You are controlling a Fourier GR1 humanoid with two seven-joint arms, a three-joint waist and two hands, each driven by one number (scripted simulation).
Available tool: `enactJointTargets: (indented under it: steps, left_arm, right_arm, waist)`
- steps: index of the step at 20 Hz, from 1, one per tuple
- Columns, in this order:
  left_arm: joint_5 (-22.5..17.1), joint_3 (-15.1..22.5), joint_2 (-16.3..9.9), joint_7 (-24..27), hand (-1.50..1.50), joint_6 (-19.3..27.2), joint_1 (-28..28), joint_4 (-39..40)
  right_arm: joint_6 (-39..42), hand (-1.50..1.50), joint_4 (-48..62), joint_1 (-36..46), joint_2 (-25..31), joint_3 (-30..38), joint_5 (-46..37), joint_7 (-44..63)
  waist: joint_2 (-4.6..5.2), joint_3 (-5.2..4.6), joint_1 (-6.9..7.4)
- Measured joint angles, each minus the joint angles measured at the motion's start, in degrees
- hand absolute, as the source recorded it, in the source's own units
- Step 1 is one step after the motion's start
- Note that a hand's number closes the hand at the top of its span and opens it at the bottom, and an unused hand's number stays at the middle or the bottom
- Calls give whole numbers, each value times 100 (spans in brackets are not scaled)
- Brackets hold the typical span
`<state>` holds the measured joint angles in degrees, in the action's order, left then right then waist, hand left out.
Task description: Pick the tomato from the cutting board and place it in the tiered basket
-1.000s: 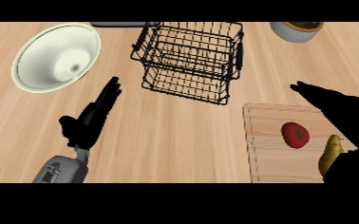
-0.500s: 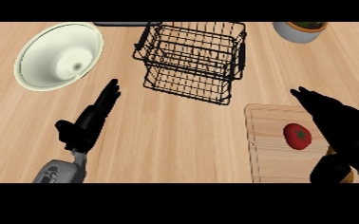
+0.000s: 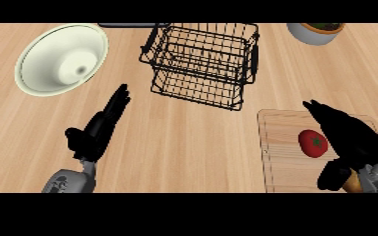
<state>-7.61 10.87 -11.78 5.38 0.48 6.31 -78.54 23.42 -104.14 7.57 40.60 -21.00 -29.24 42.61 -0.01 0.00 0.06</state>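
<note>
Over the cutting board [image 3: 284, 167], the right hand [image 3: 351, 135], just beside the tomato [image 3: 311, 143], is closed around a yellow item.

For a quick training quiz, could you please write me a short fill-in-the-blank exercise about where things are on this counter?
1. The tomato lies on the ____.
2. The hand right beside the tomato is the robot's ____ hand.
3. The wire basket holds ____ so far.
4. The left hand rests open below the pale ____, at the view's left.

Missing words: cutting board; right; nothing; bowl
</note>
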Motion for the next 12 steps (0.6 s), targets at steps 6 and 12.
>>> enactJointTargets:
  steps: [6,12]
  left_arm:
    - [113,-142,47,25,0,-164,-66,-16]
    - [155,-372,81,-34,0,-354,37,40]
  right_arm:
    - [-82,-150,476,-201,-415,181,-595,-284]
    - [-135,-150,994,-394,-620,530,-983,-914]
  waist:
    - [0,0,-3]
    - [0,1,-7]
